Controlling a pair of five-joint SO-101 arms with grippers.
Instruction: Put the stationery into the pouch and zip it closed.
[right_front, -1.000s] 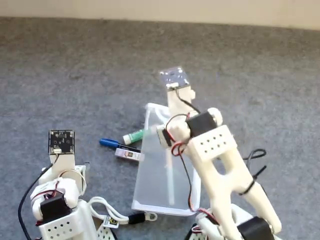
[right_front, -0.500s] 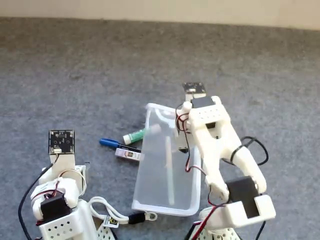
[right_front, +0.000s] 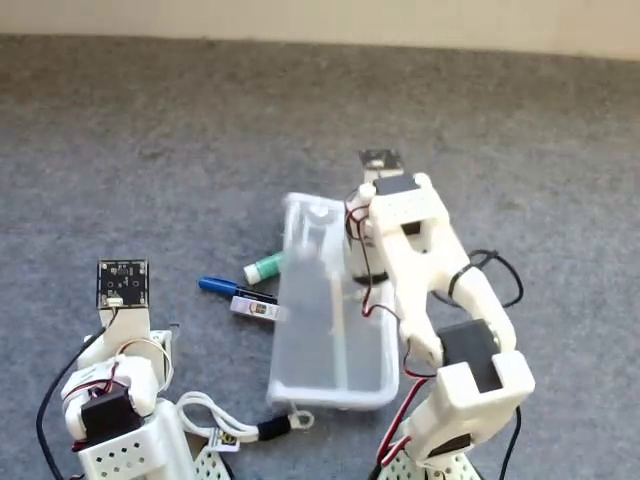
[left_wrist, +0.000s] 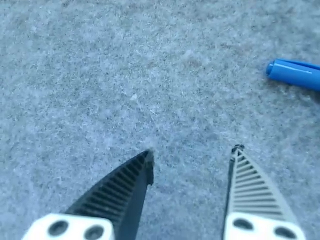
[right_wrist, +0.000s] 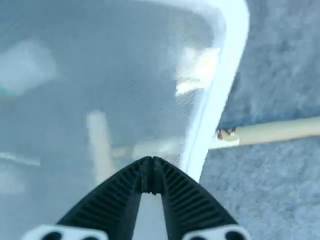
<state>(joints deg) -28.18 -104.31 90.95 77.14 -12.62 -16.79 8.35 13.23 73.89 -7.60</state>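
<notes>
Pouch handling matters most here. We judge it light, limp and slick: a translucent film bag whose white zip edge is its only stiff part. Our right gripper is directly above it, fingers brought together tip to tip. A fold of the film appears to be pinched between them, just beside that zip edge. A grip on bare film is likely to slide or merely bunch the bag. We would rather take hold on the zip edge or a corner, where the material looks thicker. A pale stick shows through the film right beneath the tips, but it pokes out past the edge, so it seems to lie under the pouch.

Our left gripper hangs over bare carpet with its fingers spread and nothing between them. The blue pen lies ahead of it and off to one side, apart from the tips. From above, a green-capped tube and a small white piece lie with that pen between the two grippers, close against the pouch's side. All three look light and hard, and the pen and tube could roll, so we would pinch each across its middle. Whether the zip is open along its whole length, we cannot tell.
</notes>
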